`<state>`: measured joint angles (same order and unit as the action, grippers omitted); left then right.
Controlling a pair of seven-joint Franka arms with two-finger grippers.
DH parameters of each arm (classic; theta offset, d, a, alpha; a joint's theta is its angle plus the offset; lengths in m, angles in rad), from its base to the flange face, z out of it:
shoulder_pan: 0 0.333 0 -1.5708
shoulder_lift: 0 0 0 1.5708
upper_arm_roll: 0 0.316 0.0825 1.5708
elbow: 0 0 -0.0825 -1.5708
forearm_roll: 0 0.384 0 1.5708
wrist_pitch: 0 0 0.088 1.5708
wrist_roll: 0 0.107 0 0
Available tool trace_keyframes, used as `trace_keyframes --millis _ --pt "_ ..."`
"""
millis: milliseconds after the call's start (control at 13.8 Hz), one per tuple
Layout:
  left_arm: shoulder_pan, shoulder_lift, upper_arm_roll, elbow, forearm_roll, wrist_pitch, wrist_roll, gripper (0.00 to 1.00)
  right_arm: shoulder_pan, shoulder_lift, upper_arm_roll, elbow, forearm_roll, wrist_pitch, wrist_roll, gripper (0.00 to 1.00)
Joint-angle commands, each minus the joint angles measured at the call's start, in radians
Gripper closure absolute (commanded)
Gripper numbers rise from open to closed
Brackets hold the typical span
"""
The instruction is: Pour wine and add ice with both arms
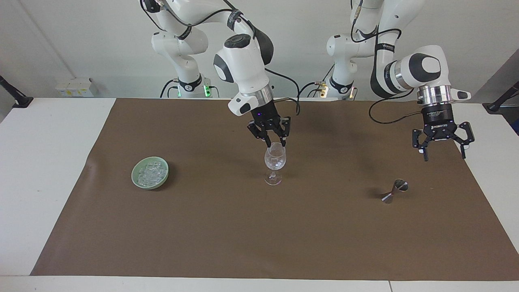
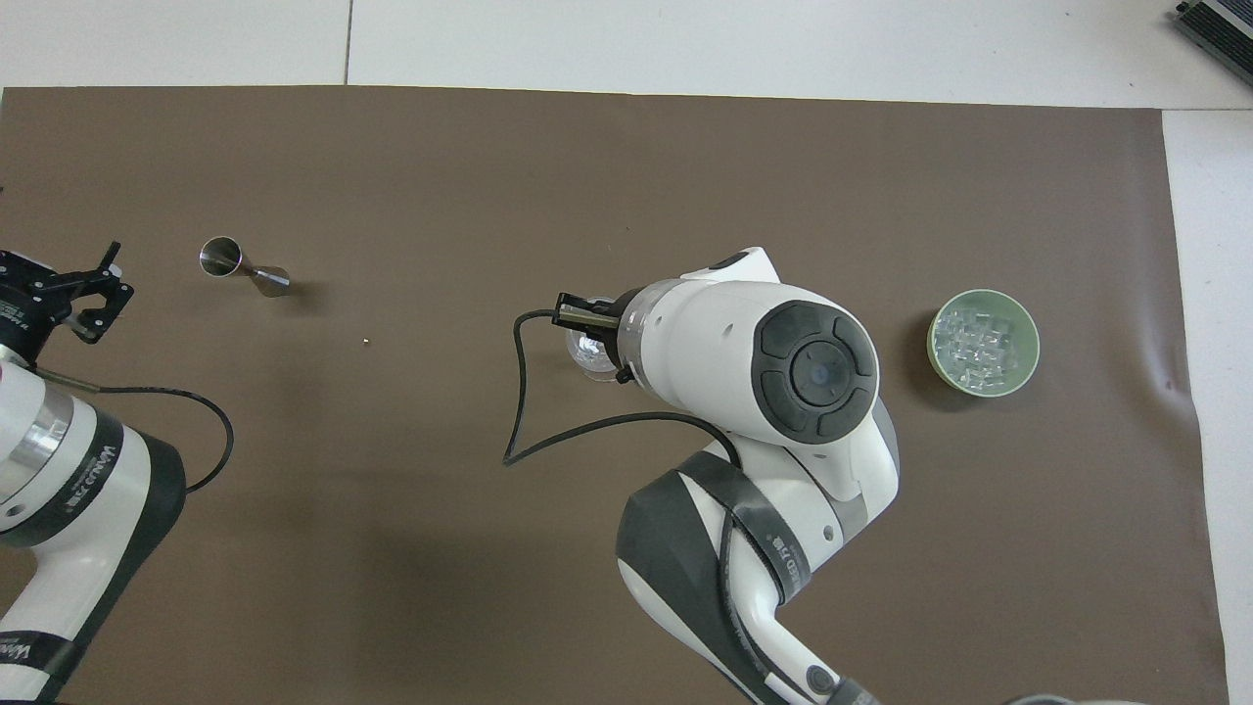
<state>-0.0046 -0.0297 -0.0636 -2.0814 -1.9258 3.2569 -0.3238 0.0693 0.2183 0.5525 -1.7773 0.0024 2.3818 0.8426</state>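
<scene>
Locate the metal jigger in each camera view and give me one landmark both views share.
Facing view: the jigger stands upright on the brown mat toward the left arm's end of the table, in the picture's lower right part.
Overhead view: the jigger sits in the upper left part, on the same mat.
Shared landmark: the green bowl of ice, at the right arm's end.
</scene>
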Motion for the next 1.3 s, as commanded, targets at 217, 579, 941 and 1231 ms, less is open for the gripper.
trace_keyframes --millis 217,579,941,1231 --pt "-0.012 -0.016 0.004 -0.006 0.195 0.021 0.055 0.00 -0.020 -0.034 -0.087 0.018 -0.068 0.000 -0.008 0.00" --pt "0.011 -0.022 0.018 -0.008 0.538 -0.063 0.054 0.00 -0.011 -0.097 -0.253 0.018 -0.068 -0.163 -0.173 0.00" --pt "0.107 -0.050 0.024 -0.009 0.922 -0.339 0.045 0.00 -0.011 -0.191 -0.397 0.018 -0.064 -0.357 -0.387 0.00" --pt "0.149 -0.070 0.025 0.045 1.288 -0.610 -0.093 0.00 -0.022 -0.247 -0.482 0.018 -0.045 -0.458 -0.558 0.00"
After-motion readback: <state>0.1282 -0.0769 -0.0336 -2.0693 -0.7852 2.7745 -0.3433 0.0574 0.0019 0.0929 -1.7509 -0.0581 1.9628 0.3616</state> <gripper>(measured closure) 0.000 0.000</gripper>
